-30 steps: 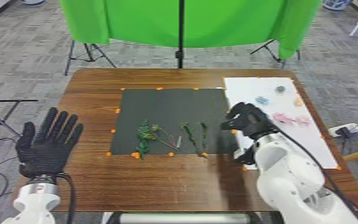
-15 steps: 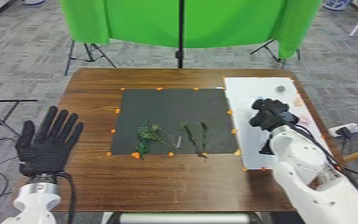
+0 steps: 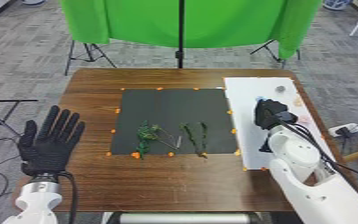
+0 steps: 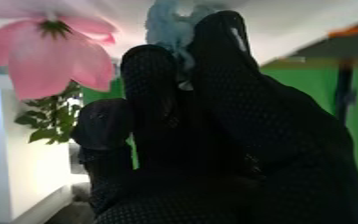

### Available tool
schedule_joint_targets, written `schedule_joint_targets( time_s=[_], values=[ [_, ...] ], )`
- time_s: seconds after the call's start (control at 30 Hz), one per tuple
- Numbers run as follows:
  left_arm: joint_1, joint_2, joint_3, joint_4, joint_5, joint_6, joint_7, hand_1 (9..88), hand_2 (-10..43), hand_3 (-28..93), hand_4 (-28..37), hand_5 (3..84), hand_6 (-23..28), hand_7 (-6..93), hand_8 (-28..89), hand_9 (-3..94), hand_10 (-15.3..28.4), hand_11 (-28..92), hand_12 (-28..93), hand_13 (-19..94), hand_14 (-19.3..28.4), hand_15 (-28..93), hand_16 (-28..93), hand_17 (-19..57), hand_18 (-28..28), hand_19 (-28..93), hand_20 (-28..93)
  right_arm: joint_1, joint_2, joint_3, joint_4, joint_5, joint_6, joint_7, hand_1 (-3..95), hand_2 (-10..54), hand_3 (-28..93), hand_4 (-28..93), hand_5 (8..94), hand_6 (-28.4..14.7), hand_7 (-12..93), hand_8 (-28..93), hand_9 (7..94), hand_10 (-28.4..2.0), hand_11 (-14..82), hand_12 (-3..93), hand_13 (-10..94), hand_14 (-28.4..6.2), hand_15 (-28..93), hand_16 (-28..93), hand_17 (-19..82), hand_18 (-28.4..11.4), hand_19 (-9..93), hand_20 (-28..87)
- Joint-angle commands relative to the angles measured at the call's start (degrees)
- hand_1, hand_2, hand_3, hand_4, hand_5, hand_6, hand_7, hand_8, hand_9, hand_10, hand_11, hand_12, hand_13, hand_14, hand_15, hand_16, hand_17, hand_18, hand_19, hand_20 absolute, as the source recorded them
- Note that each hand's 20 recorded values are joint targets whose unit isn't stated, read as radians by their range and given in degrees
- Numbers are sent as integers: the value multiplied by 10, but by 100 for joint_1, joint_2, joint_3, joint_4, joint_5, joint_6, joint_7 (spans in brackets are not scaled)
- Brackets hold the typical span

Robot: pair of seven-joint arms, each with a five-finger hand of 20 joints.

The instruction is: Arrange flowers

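Over the white sheet (image 3: 245,92) on the table (image 3: 158,187), I have my right hand (image 3: 273,112) at the blue flower (image 4: 162,25) — gripping or not, I can't tell — near a pink one (image 4: 47,62), while green stems (image 3: 143,136) lie on the dark mat (image 3: 171,107) and my left hand (image 3: 47,150) is open wide.

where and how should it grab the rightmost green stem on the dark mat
Probably pinch the rightmost green stem across its thin width on its far half, coming down from above and the right. It lies lengthwise, pointing away from the robot; the neighbouring stem is close on its left and nearly meets it at the near end.
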Motion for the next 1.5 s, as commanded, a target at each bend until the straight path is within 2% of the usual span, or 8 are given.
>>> schedule_joint_targets(
  time_s=[0.03, 0.17, 0.43, 0.77, 0.8, 0.97, 1.03, 1.5],
  values=[
    [291, -33, -90, -47, -10, 3, 21, 230, 139, 765, -283, 419, 87, 78, -83, 352, 141, 146, 89, 253, 151, 255, -53, -75, 125, 288, 110, -16, 29, -224, -639, 66, 881, -22, 634, -95, 725, -283, 791, 2, 265, -20, 877, -118, 133, 416, 673, -106, 599, 412, 351, -232, 932, 512],
    [335, -36, -81, -34, -53, -43, 58, 228, 138, 764, -283, 419, 86, 77, -82, 352, 140, 144, 89, 253, 151, 253, -53, -75, 125, 288, 109, 561, -279, -312, -940, 1095, 147, -606, 631, -95, 722, -283, 791, 0, 257, -11, 878, -118, 130, 425, 673, -104, 600, 417, 346, -230, 931, 508],
    [411, 59, -131, -41, -91, 0, 213, 216, 135, 769, -283, 418, 85, 76, -82, 352, 136, 141, 88, 252, 142, 234, -54, -73, 125, 282, 107, 1953, -1313, -1684, -144, 1067, -153, -1614, 631, -95, 723, -283, 787, 2, 257, -9, 867, -114, 129, 430, 661, -100, 598, 423, 336, -222, 927, 500],
    [2, 360, 55, 94, -60, -104, 250, 214, 138, 768, -283, 416, 83, 77, -82, 352, 135, 139, 88, 252, 141, 230, -47, -72, 124, 279, 109, 2110, -2279, -2830, 375, 247, -634, -2452, 625, -95, 730, -283, 745, 0, 277, -35, 839, -114, 127, 411, 642, -97, 597, 422, 328, -221, 922, 495],
    [-18, 395, 71, 86, -55, -134, 285, 215, 138, 767, -283, 416, 83, 77, -82, 352, 135, 140, 88, 253, 141, 231, -47, -72, 124, 280, 109, 2128, -2335, -2946, 411, 141, -552, -2432, 625, -95, 729, -283, 744, 0, 276, -36, 836, -114, 123, 407, 642, -97, 596, 420, 328, -222, 921, 494],
    [-60, 511, 102, 24, -32, 32, 102, 222, 148, 765, -283, 418, 84, 77, -82, 353, 135, 140, 88, 253, 142, 231, -47, -72, 124, 279, 109, 2144, -2596, -3250, 841, 3, -114, -2118, 621, -95, 731, -283, 709, 5, 260, -50, 806, -111, 111, 395, 621, -96, 596, 416, 322, -222, 911, 490],
    [-85, 534, 114, 34, -65, 16, 73, 228, 154, 762, -283, 419, 84, 79, -83, 353, 136, 141, 88, 253, 142, 233, -47, -72, 124, 280, 110, 2143, -2694, -3274, 1026, -63, 51, -2065, 617, -95, 734, -283, 692, 5, 250, -63, 788, -113, 108, 385, 611, -96, 604, 406, 321, -222, 909, 487],
    [-193, 538, 157, 93, -47, -40, 56, 227, 148, 769, -283, 421, 85, 80, -84, 355, 137, 143, 88, 254, 143, 241, -50, -74, 125, 287, 110, 1993, -2979, -3097, 1681, -816, -169, -2045, 619, -95, 724, -283, 689, 0, 272, -58, 783, -110, 135, 399, 604, -95, 622, 402, 321, -219, 908, 479]
  ],
)
